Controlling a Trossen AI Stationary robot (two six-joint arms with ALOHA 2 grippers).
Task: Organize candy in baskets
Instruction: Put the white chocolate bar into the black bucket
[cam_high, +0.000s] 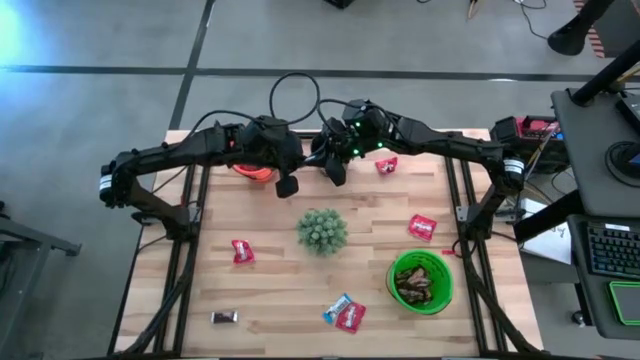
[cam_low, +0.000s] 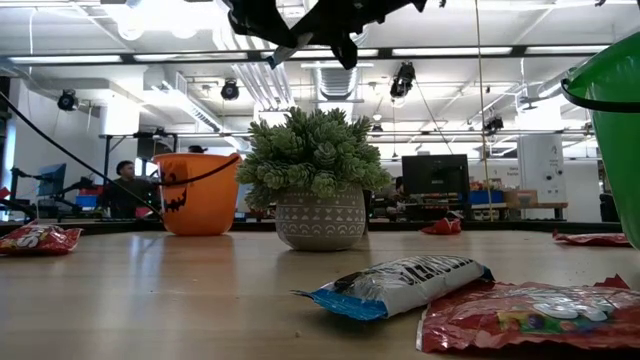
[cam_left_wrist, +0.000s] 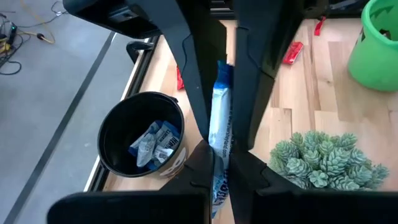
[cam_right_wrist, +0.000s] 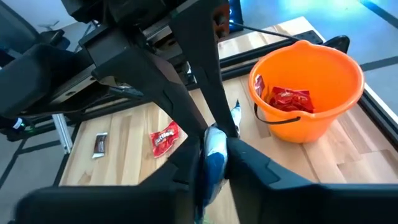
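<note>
Both grippers meet high above the table's far middle, each shut on one blue-and-silver candy (cam_left_wrist: 219, 118). My left gripper (cam_left_wrist: 224, 177) comes from the left and my right gripper (cam_right_wrist: 214, 165) from the right. Under them stand the black basket (cam_left_wrist: 118, 127), holding blue-and-silver candy, and the orange basket (cam_right_wrist: 323, 68), holding red candy. The green basket (cam_high: 420, 282) at the near right holds brown candy. Loose candy lies on the table: red (cam_high: 242, 251), brown (cam_high: 224, 317), a blue and red pair (cam_high: 343, 313), red (cam_high: 422, 227) and red (cam_high: 386, 165). My left gripper pinches one end of the candy (cam_left_wrist: 216, 186) between its two fingers, slanting down from the table's left. The candy is lifted clear of the table and runs on toward the other gripper. My right gripper pinches the same candy's blue part (cam_right_wrist: 214, 149) between its two fingers, slanting down from the table's right. The silver end (cam_right_wrist: 236, 117) sticks out past its fingertips toward the left gripper's fingers.
A spiky green plant in a pot (cam_high: 322, 230) stands at the table's middle, just on the near side of the two grippers. The table's metal side rails (cam_high: 190, 230) run along its left and right edges.
</note>
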